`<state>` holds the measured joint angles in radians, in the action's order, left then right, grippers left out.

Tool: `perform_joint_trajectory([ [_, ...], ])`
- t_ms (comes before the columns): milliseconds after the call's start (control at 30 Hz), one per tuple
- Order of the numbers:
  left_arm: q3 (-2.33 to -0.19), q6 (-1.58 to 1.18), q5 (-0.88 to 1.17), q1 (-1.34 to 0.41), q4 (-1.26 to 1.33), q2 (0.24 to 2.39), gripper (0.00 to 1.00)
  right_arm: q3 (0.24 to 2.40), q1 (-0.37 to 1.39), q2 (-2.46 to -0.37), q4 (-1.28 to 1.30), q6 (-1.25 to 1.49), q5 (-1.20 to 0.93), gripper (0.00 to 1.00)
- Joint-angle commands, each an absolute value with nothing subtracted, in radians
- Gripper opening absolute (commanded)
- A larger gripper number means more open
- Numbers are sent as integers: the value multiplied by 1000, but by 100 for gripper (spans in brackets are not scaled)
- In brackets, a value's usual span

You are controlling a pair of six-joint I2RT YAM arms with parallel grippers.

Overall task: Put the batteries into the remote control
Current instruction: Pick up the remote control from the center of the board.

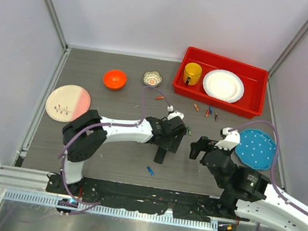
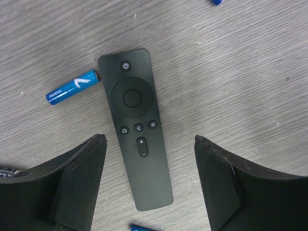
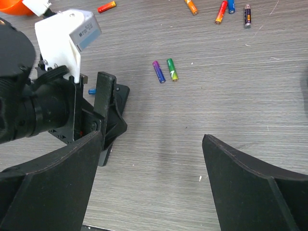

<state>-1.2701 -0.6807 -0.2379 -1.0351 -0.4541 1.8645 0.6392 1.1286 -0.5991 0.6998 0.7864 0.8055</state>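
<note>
Broadly, the grey wood-grain bench (image 1: pixel 115 103) carries everything, and the biggest thing on it is a red bin (image 1: pixel 225 107) at the far right, holding a white plate (image 1: pixel 223 85) and a yellow mug (image 1: pixel 192 73). A blue plate (image 1: pixel 256 149) lies near the right arm, a pink-and-white plate (image 1: pixel 68 103) at the far left, and an orange bowl (image 1: pixel 114 79) sits further back. The right fingers (image 3: pixel 250 183) are spread wide over bare bench and hold nothing. The left fingers (image 2: pixel 77 173) are also apart, one on each side of the remote control (image 2: pixel 137 130), with a gap on both sides, so they grip nothing. The remote lies flat near the middle of the bench, button face up. A blue battery (image 2: pixel 73 86) touches its corner next to the power button, and another blue one (image 2: pixel 142 227) shows just beyond its other end. A purple battery (image 3: pixel 159 71) and a green one (image 3: pixel 172 69) lie side by side, and a few more batteries (image 1: pixel 208 111) are scattered near the bin.
</note>
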Motion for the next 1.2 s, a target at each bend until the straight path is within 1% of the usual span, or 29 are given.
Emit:
perform_joint_trajectory([
  [0,-1304,-689,-310,-1040,-488,1881,77,640,1129,-560,667,792,844,90],
  [167,-1308,-677,-316,-1040,-483,1894,76,635,1129,-557,669,787,845,90],
  [367,-1341,-657,-318,-1040,-485,1937,73,626,1129,-563,669,801,841,90],
  [467,-1356,-649,-313,-1040,-485,1959,70,624,1129,-558,669,799,842,90],
  [567,-1362,-649,-304,-1039,-483,1974,62,624,1129,-554,670,799,844,90],
  [733,-1353,-649,-298,-1035,-483,1986,58,621,1129,-545,678,807,844,89],
  [833,-1344,-647,-288,-1032,-482,1990,54,618,1129,-541,680,810,841,89],
  [1000,-1319,-644,-270,-1034,-465,1983,39,615,1129,-538,680,818,838,89],
  [1033,-1316,-644,-267,-1034,-457,1979,29,618,1129,-541,678,816,839,89],
  [1100,-1307,-644,-265,-1032,-451,1947,20,629,1129,-549,681,813,830,89],
  [1133,-1305,-643,-270,-1032,-443,1933,12,647,1131,-560,687,813,828,88],
  [1167,-1304,-638,-287,-1034,-437,1889,8,656,1129,-569,690,808,828,89],
])
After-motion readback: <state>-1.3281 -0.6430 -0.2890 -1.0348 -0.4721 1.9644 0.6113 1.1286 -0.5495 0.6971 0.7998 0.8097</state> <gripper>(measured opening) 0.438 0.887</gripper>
